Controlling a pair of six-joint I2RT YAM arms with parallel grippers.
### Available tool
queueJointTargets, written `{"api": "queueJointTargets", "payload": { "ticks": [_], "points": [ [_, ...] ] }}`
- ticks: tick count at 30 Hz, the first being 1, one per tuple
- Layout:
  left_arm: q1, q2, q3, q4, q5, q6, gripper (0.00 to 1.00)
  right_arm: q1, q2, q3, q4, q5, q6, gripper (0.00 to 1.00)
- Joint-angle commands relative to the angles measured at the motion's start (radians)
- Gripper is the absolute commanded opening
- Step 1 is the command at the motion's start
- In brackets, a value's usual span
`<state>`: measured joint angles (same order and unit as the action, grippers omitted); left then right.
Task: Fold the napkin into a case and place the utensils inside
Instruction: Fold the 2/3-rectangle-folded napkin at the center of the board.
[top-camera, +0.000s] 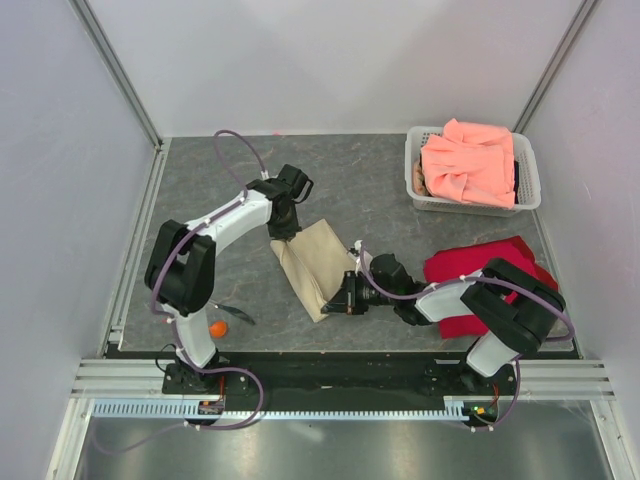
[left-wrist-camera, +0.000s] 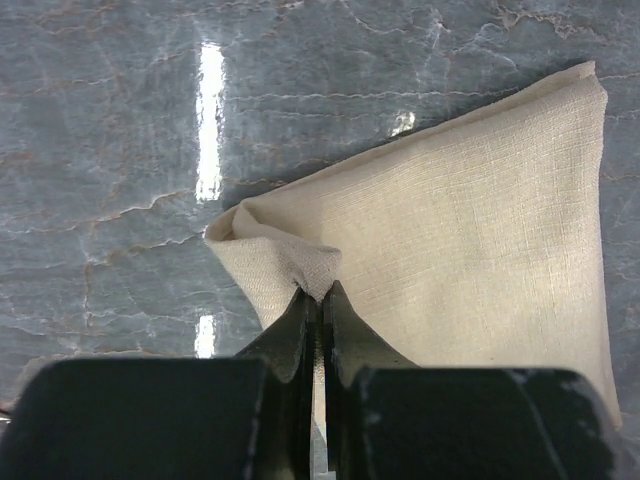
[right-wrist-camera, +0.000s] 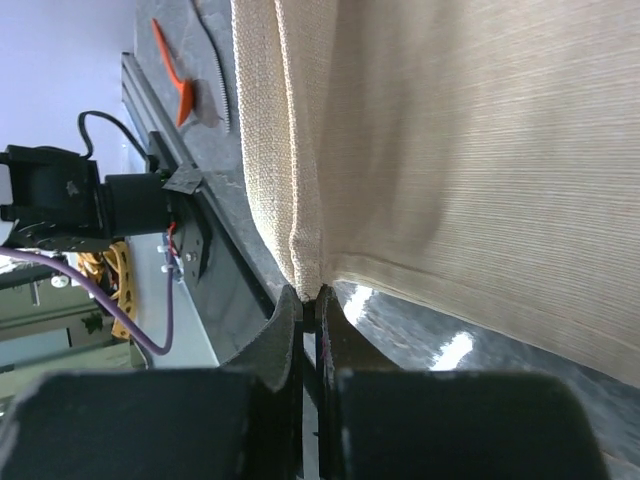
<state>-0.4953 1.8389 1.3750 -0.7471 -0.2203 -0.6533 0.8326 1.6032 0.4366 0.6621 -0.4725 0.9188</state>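
Lower left of the top view: orange spoon (top-camera: 217, 328) & thin dark utensil (top-camera: 236, 315) lie on the desk (top-camera: 380, 180), apart from the cloth. Mid-frame, the left claw (top-camera: 284, 236) pinches the upper-left corner of the part-folded napkin (top-camera: 318, 262). Right of that, the right claw (top-camera: 343, 302) nips its lower corner. Best approach: lift both corners level, hold tension, lay the edge straight w/o bunching.

Matt woven napkin (left-wrist-camera: 480, 230) — glossy marbled table (left-wrist-camera: 120, 150)
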Motion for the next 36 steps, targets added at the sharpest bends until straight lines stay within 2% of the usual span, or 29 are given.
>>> {"api": "queueJointTargets", "payload": {
  "ticks": [1, 7, 12, 14, 15, 18, 24, 29, 36],
  "points": [
    [0.000, 0.048, 0.101, 0.057, -0.140, 0.000, 0.02, -0.016, -0.011, -0.036, -0.126, -0.064, -0.057, 0.00],
    [0.000, 0.098, 0.127, 0.058, -0.107, -0.002, 0.02, -0.052, -0.026, 0.010, -0.300, -0.015, -0.176, 0.00],
    [0.000, 0.129, 0.142, 0.060, -0.085, -0.006, 0.02, -0.059, -0.028, 0.034, -0.357, 0.001, -0.213, 0.08],
    [0.000, 0.137, 0.141, 0.063, -0.080, -0.008, 0.02, -0.059, -0.035, 0.047, -0.386, 0.011, -0.238, 0.15],
    [0.000, 0.137, 0.141, 0.064, -0.079, -0.006, 0.02, -0.061, -0.051, 0.062, -0.425, 0.018, -0.247, 0.26],
    [0.000, 0.140, 0.139, 0.069, -0.076, -0.002, 0.02, -0.059, -0.098, 0.105, -0.552, 0.075, -0.305, 0.42],
    [0.000, 0.137, 0.130, 0.078, -0.053, 0.003, 0.02, -0.059, -0.190, 0.221, -0.763, 0.193, -0.443, 0.66],
    [-0.002, 0.132, 0.121, 0.081, -0.042, 0.007, 0.02, -0.059, -0.135, 0.321, -0.773, 0.201, -0.475, 0.71],
    [-0.002, 0.134, 0.119, 0.084, -0.034, 0.012, 0.02, -0.059, 0.056, 0.482, -0.736, 0.181, -0.518, 0.71]
  ]
}}
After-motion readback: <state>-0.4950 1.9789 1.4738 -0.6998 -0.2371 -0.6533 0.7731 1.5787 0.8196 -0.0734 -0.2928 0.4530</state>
